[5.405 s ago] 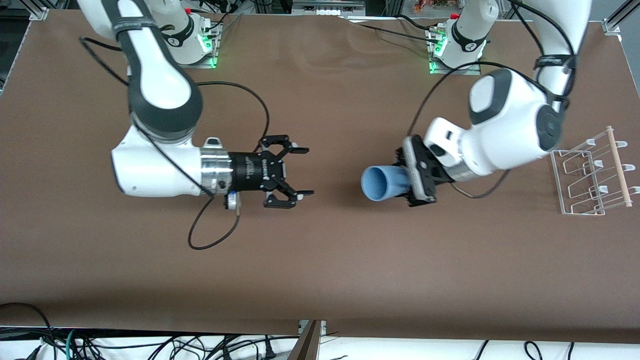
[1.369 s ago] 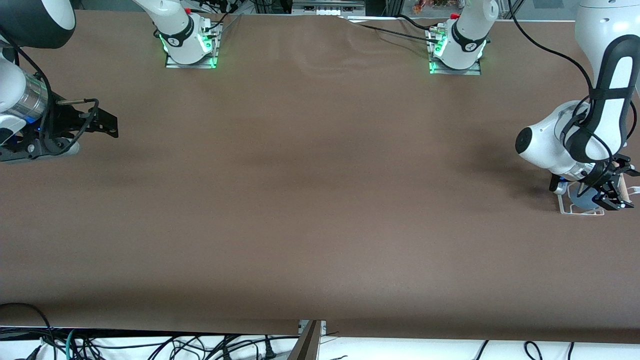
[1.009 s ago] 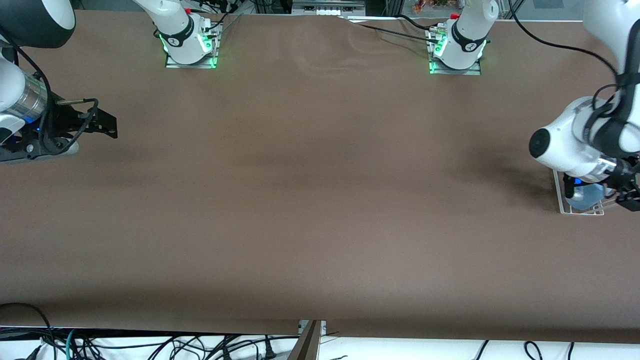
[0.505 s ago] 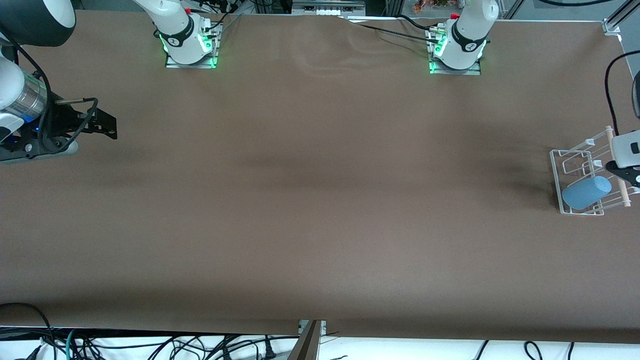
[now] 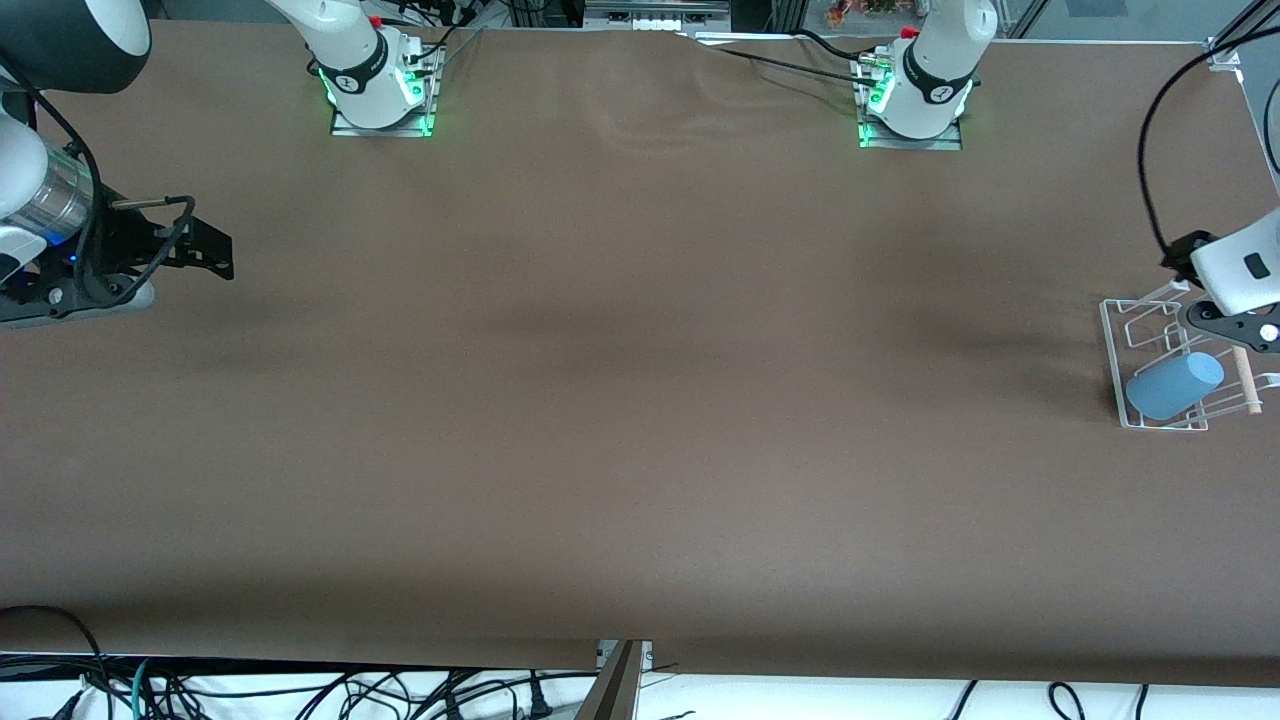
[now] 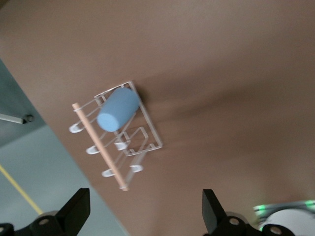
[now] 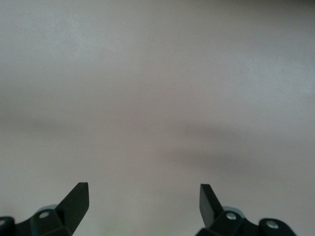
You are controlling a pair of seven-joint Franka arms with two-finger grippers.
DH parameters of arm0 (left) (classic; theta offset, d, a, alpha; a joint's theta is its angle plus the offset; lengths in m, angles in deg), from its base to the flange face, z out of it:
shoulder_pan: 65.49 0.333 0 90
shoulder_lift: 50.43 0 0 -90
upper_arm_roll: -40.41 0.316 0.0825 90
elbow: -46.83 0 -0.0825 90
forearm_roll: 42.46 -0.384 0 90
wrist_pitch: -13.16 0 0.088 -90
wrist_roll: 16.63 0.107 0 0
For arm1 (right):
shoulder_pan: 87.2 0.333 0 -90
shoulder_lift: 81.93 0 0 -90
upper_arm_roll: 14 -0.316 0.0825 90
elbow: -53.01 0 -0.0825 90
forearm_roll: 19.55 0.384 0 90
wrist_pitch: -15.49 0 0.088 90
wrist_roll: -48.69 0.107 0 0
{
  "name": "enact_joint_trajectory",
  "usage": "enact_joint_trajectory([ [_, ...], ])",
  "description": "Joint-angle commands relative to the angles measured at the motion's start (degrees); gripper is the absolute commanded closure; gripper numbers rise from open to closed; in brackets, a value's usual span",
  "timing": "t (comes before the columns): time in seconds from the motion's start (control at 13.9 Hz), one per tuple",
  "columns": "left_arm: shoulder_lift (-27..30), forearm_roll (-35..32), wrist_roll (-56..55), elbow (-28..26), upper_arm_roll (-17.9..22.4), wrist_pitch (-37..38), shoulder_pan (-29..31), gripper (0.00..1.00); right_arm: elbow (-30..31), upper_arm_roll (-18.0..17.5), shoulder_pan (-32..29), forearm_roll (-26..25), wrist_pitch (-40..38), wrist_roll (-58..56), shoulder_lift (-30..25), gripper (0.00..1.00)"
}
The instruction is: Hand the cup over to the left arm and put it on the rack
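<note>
The light-blue cup (image 5: 1175, 385) lies on its side on the white wire rack (image 5: 1112, 340), at the rack's end nearer the front camera, at the left arm's end of the table. In the left wrist view the cup (image 6: 117, 109) rests across the rack (image 6: 147, 142) beside the wooden dowel (image 6: 101, 147). My left gripper (image 6: 143, 216) is open and empty, up in the air over the rack; its wrist (image 5: 1240, 272) shows at the frame edge. My right gripper (image 5: 205, 250) is open and empty and waits over bare table at the right arm's end (image 7: 142, 204).
The brown table cover (image 5: 640, 400) is bare between the two arms. The arm bases (image 5: 380, 90) (image 5: 915, 100) stand along the table's edge farthest from the front camera. A black cable (image 5: 1150, 170) hangs from the left arm near the rack.
My left gripper let go of the cup on the rack and rose up and away from it. The cup now lies on the rack. The right arm has moved back toward its end of the table.
</note>
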Motion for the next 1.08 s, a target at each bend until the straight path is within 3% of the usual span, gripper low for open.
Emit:
enact_joint_trajectory([
  [0.0,1.9,8.1,-9.7,1.2,-0.2,1.8,0.2,0.00,1.0,-1.1,-0.9,-0.5,0.4,-0.3,-1.3,0.01],
  [0.22,3.9,15.8,-14.7,1.2,0.0,1.8,0.7,0.00,0.8,-1.2,-0.9,-0.6,0.5,-0.2,-1.3,0.01],
  [0.72,5.2,22.3,-17.5,1.1,0.1,1.6,1.2,0.00,1.0,-1.2,-0.9,-0.5,0.1,-0.2,-1.3,0.01],
  [1.01,5.7,22.6,-21.4,1.2,-0.2,2.6,0.8,0.00,0.8,-1.5,-0.8,-0.4,0.1,-0.2,-1.4,0.01],
])
